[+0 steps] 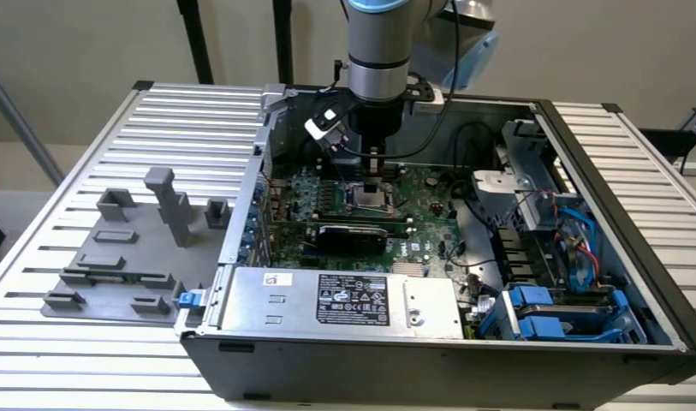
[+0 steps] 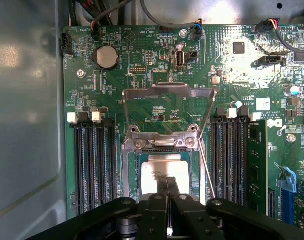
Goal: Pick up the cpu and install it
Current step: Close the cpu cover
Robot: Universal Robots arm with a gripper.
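Tool: gripper [image 2: 167, 180] clenched; the two thin fingers pressed tog. w/ nothing btwn them; tips over the chip's top; touching or just above, can't tell
Arm: arm [image 1: 378, 51] comes straight down into the open computer case [image 1: 439, 364]; tool sits over the board's middle in the ext. view
Cpu: cpu [image 2: 159, 172] lies flat inside the socket frame [image 2: 129, 150]; silvery top up; looks square to the frame; not lifted
Retainer: load plate [image 2: 167, 91] swung open, clear of the chip; thin lever [image 2: 207, 172] runs alongside the socket, unlatched by the look of it
Around: motherboard [image 2: 142, 65]; RAM slots [image 2: 94, 160] on both sides of the socket; what looks like one memory stick [image 2: 256, 165] fitted
Progress: chip appears placed in the socket; plate not yet closed
Handling: light, stiff, flat; metal lid smooth, so prob. slippery; underside contacts & socket pins prob. fragile; best held by two opp. edges at the pale rim, kept level; no side force or twist
Risk: tilt or skew in the frame could bend pins
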